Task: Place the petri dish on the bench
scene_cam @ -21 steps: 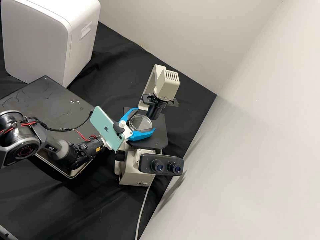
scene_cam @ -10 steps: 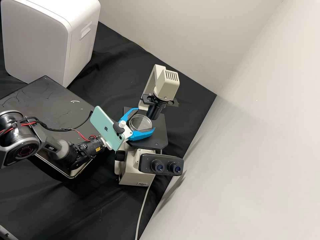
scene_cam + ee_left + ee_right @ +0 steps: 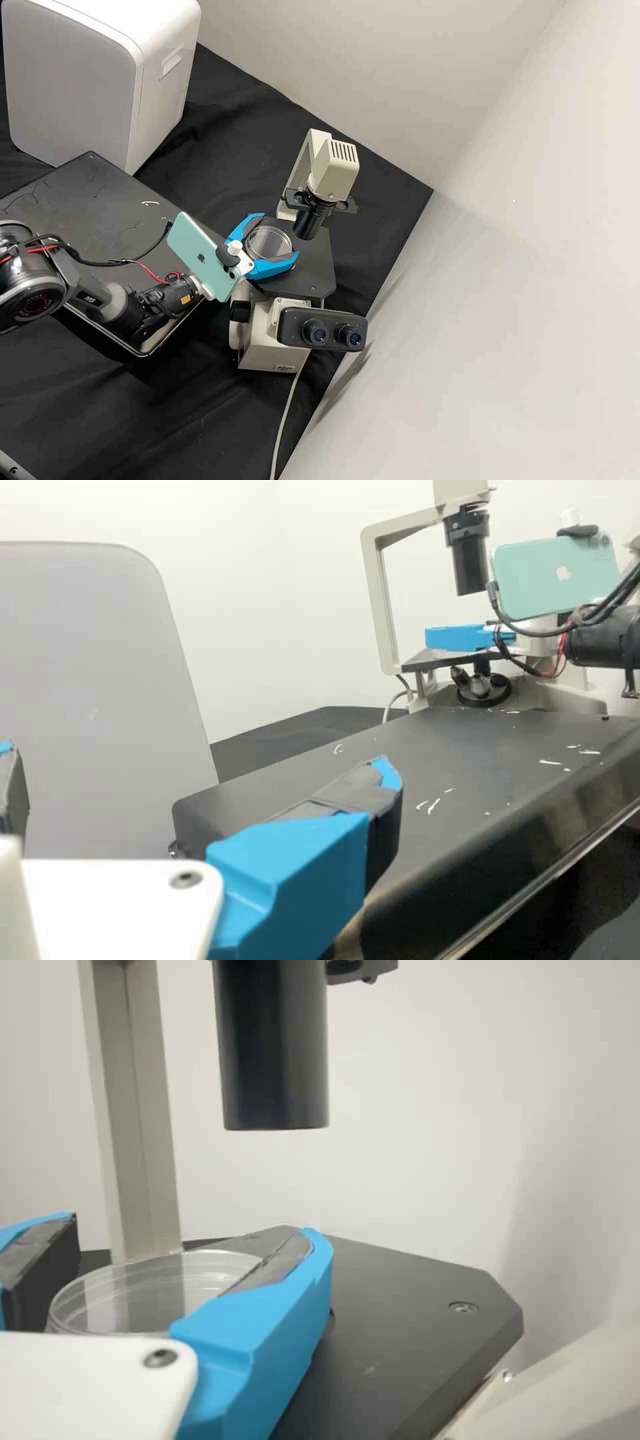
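A white box (image 3: 100,73) is set at the far left of the black-clothed worktop (image 3: 233,147). Beside it lies a scuffed dark plate (image 3: 100,200), with the left pincer (image 3: 190,780) held spread by its corner. The petri dish (image 3: 267,241) is pinched by the right pincer (image 3: 275,239) at the left edge of the microscope (image 3: 293,320) stage (image 3: 313,267), close under the lens barrel (image 3: 308,223). Open cloth is left beyond it, and the right is closed off by a pale wall (image 3: 520,300).

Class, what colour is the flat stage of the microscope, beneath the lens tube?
The stage is plain black. It shows best in the right wrist view.
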Action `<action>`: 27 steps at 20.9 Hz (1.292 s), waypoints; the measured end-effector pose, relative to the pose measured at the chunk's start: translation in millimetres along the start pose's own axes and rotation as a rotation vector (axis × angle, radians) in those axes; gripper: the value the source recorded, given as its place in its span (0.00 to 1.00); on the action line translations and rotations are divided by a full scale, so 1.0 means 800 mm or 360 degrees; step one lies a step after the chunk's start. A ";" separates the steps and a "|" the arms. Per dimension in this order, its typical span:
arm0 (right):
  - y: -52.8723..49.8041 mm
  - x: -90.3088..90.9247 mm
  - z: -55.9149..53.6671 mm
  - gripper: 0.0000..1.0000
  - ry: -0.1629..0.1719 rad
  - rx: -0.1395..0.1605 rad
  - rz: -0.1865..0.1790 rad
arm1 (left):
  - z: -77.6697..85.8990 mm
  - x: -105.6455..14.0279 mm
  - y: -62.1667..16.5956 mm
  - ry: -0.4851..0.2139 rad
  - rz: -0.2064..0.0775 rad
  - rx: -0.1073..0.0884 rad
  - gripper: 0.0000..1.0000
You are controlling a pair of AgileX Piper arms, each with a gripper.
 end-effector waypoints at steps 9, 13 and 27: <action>0.003 -0.021 -0.003 0.00 0.0007 0.0064 -0.0029 | 0.000 0.000 0.0000 0.0000 0.0000 0.0000 1.00; 0.003 -0.033 -0.008 0.00 0.0024 0.0054 -0.0045 | 0.000 0.000 0.0000 0.0000 0.0000 0.0000 1.00; -0.002 -0.067 -0.040 0.00 0.0143 0.0061 -0.0110 | 0.001 0.000 -0.0001 -0.0007 0.0000 0.0000 1.00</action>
